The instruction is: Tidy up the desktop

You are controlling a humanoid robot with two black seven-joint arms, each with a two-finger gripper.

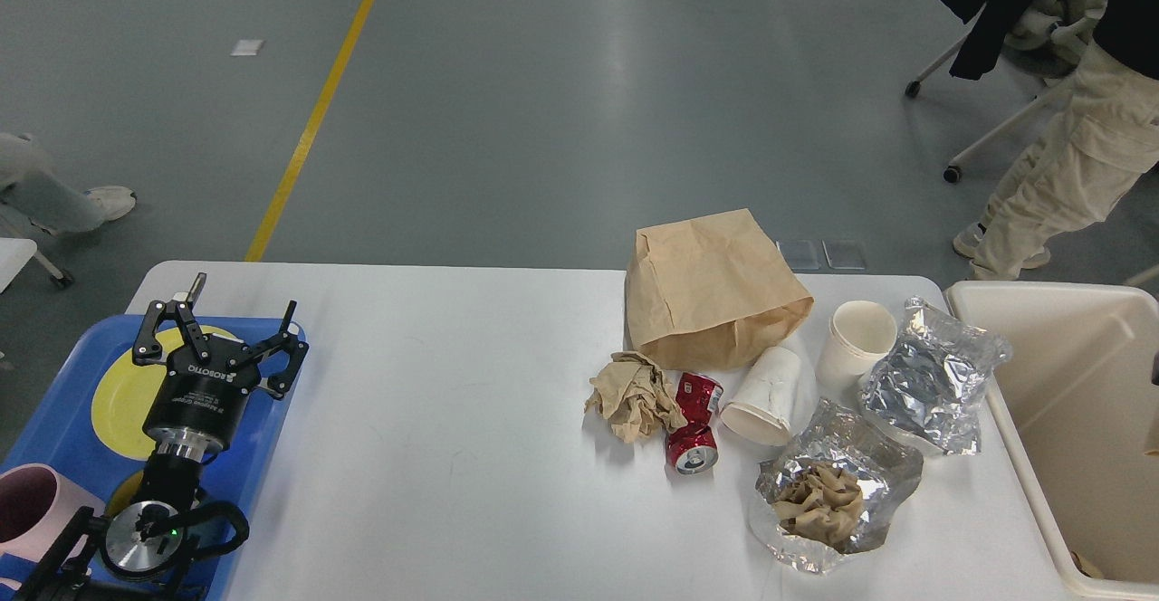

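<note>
The white desktop (435, 420) fills the lower view. On its right half lie a brown paper bag (711, 289), a crumpled brown paper wad (634, 395), a crushed red can (694, 422), a white paper cup on its side (765, 395), an upright white cup (858, 338), and two silver foil bags (937, 382) (838, 492), the nearer one holding crumpled brown paper. My left gripper (231, 319) is open and empty above the blue tray (263, 456) at the left. My right gripper is out of view.
The blue tray holds a yellow plate (127, 393) and a pink mug (36, 503). A cream bin (1077, 402) stands at the table's right end. A person (1068, 157) and a wheeled chair stand beyond the far right corner.
</note>
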